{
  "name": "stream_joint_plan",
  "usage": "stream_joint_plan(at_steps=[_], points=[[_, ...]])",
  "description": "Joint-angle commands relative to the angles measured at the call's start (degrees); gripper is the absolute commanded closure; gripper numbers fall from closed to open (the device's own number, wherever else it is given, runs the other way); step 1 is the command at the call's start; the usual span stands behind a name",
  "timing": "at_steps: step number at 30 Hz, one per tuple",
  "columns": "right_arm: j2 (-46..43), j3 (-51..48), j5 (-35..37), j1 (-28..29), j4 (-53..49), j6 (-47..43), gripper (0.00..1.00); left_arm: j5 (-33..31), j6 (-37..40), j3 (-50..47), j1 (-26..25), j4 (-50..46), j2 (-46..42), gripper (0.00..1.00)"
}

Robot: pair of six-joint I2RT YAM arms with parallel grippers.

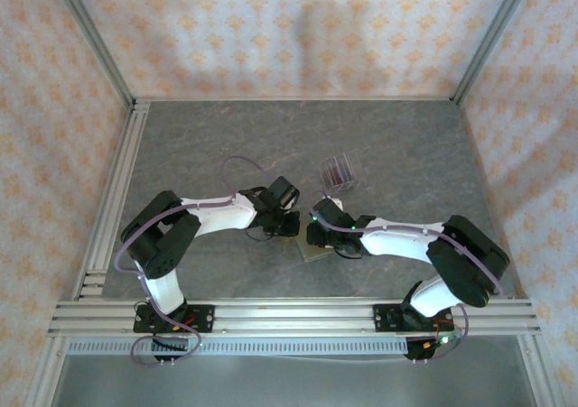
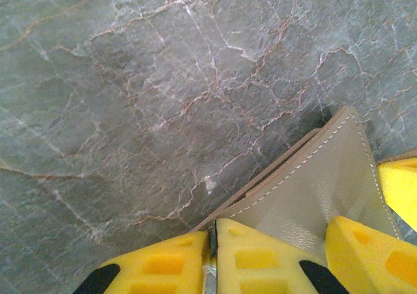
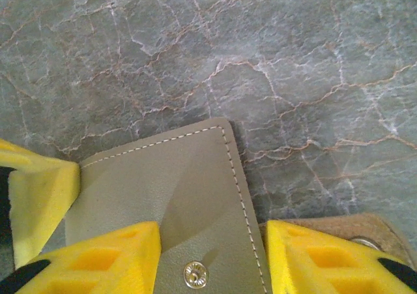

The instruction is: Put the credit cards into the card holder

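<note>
The olive-tan card holder point(image 1: 312, 250) lies on the table between both arms. My left gripper point(image 2: 214, 226) is shut on the edge of one leaf of the card holder point(image 2: 313, 183), pinching it thin between the yellow fingers. My right gripper point(image 3: 212, 226) stands open over the other leaf point(image 3: 169, 176), which lies flat with its metal snap point(image 3: 195, 274) between the two fingers. The maroon credit cards point(image 1: 338, 167) stand upright in a clear plastic stand farther back on the table, apart from both grippers.
The clear slotted stand point(image 1: 348, 181) sits just behind the right gripper point(image 1: 318, 234). The left gripper point(image 1: 287, 226) is close beside it, so the two wrists nearly touch. Aluminium rails point(image 1: 117, 190) and patterned walls border the grey marble table point(image 1: 406, 145).
</note>
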Motion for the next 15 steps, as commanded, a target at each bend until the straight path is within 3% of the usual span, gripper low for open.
stream_joint_plan(at_steps=[1, 15], points=[[1.12, -0.30, -2.00, -0.22, 2.35, -1.00, 0.57, -4.98, 0.13, -2.60, 0.37, -3.83, 2.87, 0.88], [-1.49, 2.32, 1.56, -0.22, -4.04, -3.03, 0.92, -4.66, 0.04, -2.63, 0.36, -3.53, 2.67, 0.88]])
